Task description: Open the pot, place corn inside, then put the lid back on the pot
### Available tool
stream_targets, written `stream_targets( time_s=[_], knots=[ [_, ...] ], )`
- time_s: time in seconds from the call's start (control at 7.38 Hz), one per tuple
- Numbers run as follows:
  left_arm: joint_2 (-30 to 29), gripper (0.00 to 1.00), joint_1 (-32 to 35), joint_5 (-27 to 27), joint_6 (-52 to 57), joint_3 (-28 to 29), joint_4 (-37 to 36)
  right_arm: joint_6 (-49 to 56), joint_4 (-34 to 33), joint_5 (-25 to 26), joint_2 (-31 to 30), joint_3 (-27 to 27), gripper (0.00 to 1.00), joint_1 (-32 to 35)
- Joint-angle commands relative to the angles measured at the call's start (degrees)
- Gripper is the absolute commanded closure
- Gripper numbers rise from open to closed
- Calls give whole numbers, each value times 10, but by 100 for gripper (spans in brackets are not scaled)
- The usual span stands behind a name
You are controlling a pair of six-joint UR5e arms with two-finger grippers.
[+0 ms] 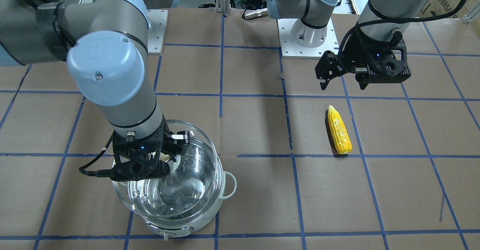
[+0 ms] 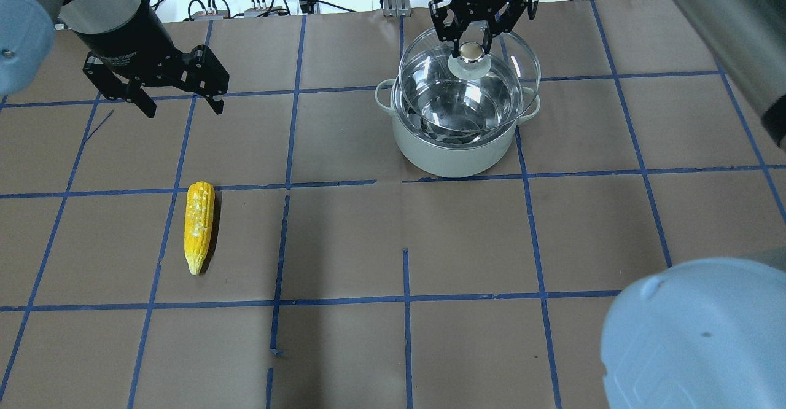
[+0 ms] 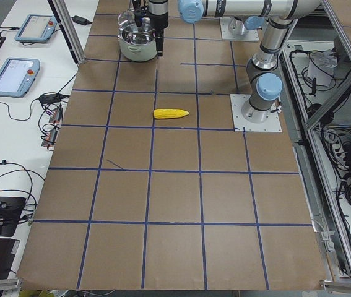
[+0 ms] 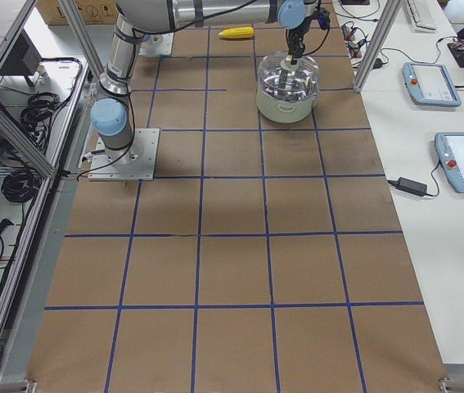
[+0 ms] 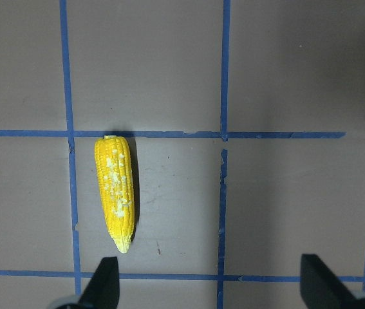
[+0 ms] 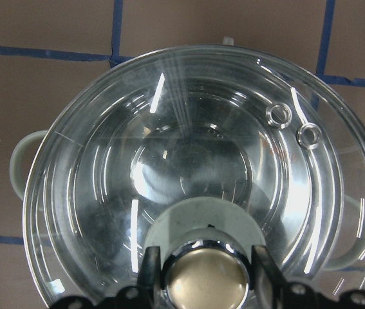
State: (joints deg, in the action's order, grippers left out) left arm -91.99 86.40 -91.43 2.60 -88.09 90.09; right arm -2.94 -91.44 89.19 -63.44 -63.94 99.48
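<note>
The pot [image 2: 454, 151], pale mint-white with a shiny steel inside, stands in the upper middle of the overhead view. My right gripper [image 2: 471, 45] is shut on the beige-topped knob [image 6: 208, 278] of the clear glass lid [image 2: 430, 71]. It holds the lid a little above the pot's rim, still over the pot; the lid also shows in the front view [image 1: 187, 182]. The corn [image 2: 199, 225] lies flat on the table to the left, tapered end toward the robot. My left gripper [image 2: 183, 109] is open and empty, hovering above the table beyond the corn [image 5: 115, 192].
The brown table cover [image 2: 466, 243] is marked with a blue tape grid. The arm bases [image 1: 305, 39] and cables sit at the robot's side of the table. The pot's loop handles [image 6: 21, 161] stick out on both sides.
</note>
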Motion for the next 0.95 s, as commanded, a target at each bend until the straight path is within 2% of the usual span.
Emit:
stream_targets(
  time_s=[0.0,0.14,0.54,0.81],
  knots=[
    [2,0,-7,-4,7,-6,5,64,22,-1,-51,-10,53,-33],
    [-3,0,-29,-2,47,-26,0,88,55,-2,-80,-24,55,-65],
    [-18,0,-135,3,133,-121,-36,155,69,0,-130,-75,57,-136],
    [-75,0,-150,24,173,-211,-207,173,59,-1,-141,-105,57,-141]
  ],
)
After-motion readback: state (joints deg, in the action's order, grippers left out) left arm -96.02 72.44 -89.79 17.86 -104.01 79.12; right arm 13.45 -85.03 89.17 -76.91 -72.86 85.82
